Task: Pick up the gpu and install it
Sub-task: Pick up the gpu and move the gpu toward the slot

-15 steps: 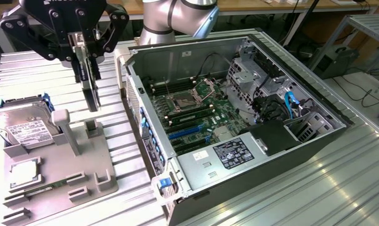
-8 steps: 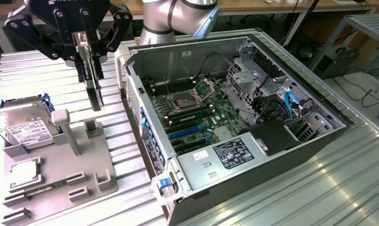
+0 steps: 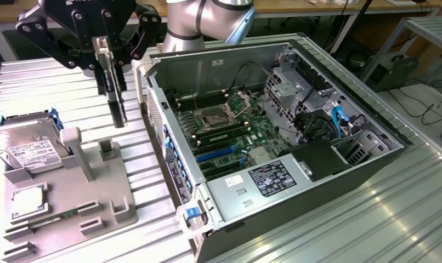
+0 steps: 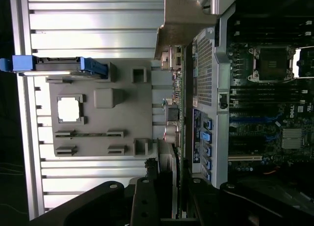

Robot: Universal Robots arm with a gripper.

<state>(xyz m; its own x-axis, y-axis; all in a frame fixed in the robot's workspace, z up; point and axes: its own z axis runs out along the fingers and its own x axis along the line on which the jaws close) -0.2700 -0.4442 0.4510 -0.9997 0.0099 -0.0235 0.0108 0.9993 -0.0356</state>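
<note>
Fingers (image 3: 139, 44) clamped on the gpu (image 3: 115, 104): in my exterior view the gripper (image 3: 107, 60) sits at the upper left of the frame. It pinches the card by its upper end, so the card hangs edge-on and upright. The card is in the air, clear of the grey fixture tray (image 3: 67, 219) in the lower left. It hangs between the hard drive (image 3: 27, 148), propped at the left edge, and the open computer case (image 3: 228, 60) at centre. A CPU (image 3: 28, 200) lies in a pocket of the tray. Inside the case the motherboard (image 3: 221, 129) faces up, its processor socket (image 3: 210, 118) open. Everything rests on a ribbed aluminium table (image 3: 338, 219).

From my wrist camera, the gpu (image 4: 179, 137) runs as a thin edge out from between the two black fingers (image 4: 113, 201). It lies over the gap between the fixture tray (image 4: 98, 132) and the perforated wall of the case (image 4: 206, 73). The blue-railed hard drive (image 4: 59, 65) stands on the tray's far side from the gripper, with the CPU (image 4: 68, 109) near it.
</note>
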